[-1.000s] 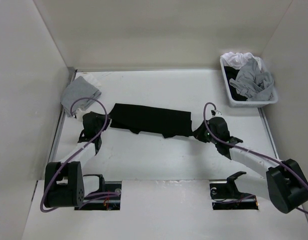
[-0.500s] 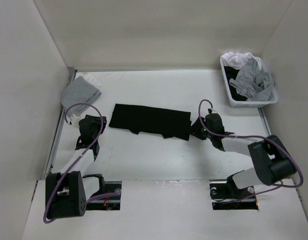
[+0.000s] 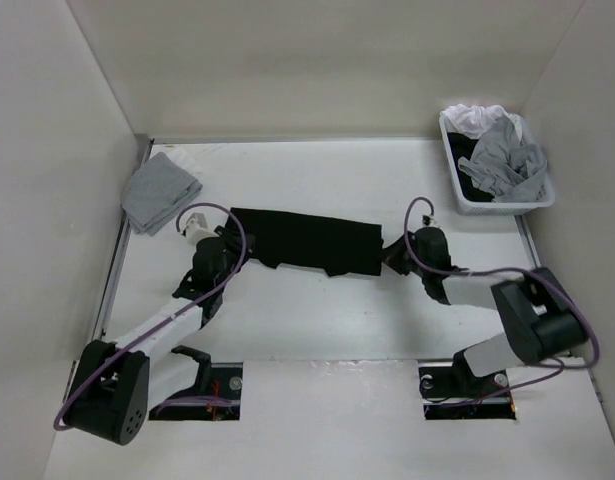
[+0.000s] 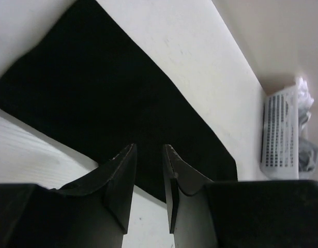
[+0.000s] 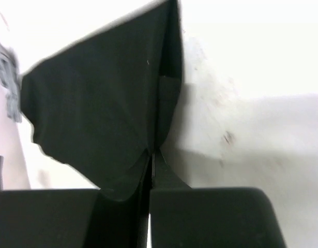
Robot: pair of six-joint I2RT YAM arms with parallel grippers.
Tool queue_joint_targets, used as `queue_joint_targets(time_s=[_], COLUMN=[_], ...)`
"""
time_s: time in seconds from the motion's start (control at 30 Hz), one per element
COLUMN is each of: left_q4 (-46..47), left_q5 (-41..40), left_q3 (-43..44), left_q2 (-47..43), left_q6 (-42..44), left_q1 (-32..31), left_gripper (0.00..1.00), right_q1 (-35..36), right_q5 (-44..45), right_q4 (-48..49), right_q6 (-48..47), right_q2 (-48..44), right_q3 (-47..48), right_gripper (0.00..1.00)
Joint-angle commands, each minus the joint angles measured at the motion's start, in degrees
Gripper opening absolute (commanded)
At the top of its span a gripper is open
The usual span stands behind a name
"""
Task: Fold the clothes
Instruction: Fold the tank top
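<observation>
Black short-sleeved T-shirt of thin soft fabric [image 3: 302, 240] lies in the middle of the white desk [image 3: 317, 320] as a long narrow band running left to right, so the lengthwise folds look done; near edge is ragged, a sleeve or hem bit pokes out, not tidy. Left to do, by my read: fold the band across its length into a compact packet and square the edges, so roughly mid-task. Right hand [image 5: 150, 155] sits at the band's right end, jaws closed tight, thin fabric edge looks pinched at the tips and raised a little off the desk. Left hand [image 4: 148, 151] is at the left end, jaws partly apart, nothing between them, over the T-shirt's near edge, no grip. Folded light grey cloth square [image 3: 159, 190] in the far-left corner, apart from the band. White slatted plastic basket [image 3: 502, 206] far right, grey and white garments [image 3: 507, 160] heaped in it, well apart from the T-shirt
</observation>
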Motion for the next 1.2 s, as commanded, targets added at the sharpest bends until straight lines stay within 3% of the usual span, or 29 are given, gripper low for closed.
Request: queue_joint_targets(time_s=[0.0,0.17,0.3,0.53,0.67,0.87,0.93,1.03,1.17], left_q4=[3.03,4.17,3.64,-0.92,-4.70,-10.41,-11.47,-12.44,-11.74], left_q5=[-4.21,-6.24,-6.15,-6.33,-5.80,-2.90,-1.94,0.17,1.23], left_q3=[3.25,4.74,5.89,4.84,3.69,3.34,3.25,3.86,4.57], left_q2=[0.37,2.48,1.26,-7.52,-13.59,-21.59,-23.26,-23.88,-22.92], left_q6=[1.53,1.01,0.48,0.48,0.48,0.39,0.39,0.39,-0.40], left_q1=[-5.90,-14.35,-17.78,-16.56,-12.35,-4.62,-2.07,1.36,3.57], left_gripper=[0.25,0.25,0.25,0.25,0.25,0.26,0.26,0.28,0.29], right_q1=[-2.45,-2.98,-1.58,13.87,22.49,29.44,31.20,33.22,33.84], right_q5=[4.99,9.92,14.14,20.38,23.11,22.41,21.71,21.35,18.81], right_q4=[-4.79,-21.67,-30.47,-38.30,-41.73,-46.48,-47.88,-48.42,-42.99], right_q6=[-2.14,-9.51,-16.29,-22.71,-24.56,-25.00,-24.74,-23.25,-21.93], right_q2=[-12.90,-28.03,-28.85,-13.32,0.39,19.91,25.62,30.04,25.50], right_q3=[-3.05,0.17,10.36,29.96,42.17,61.07,67.05,71.73,66.49], right_gripper=[0.00,0.00,0.00,0.01,0.01,0.04,0.12,0.34,0.39])
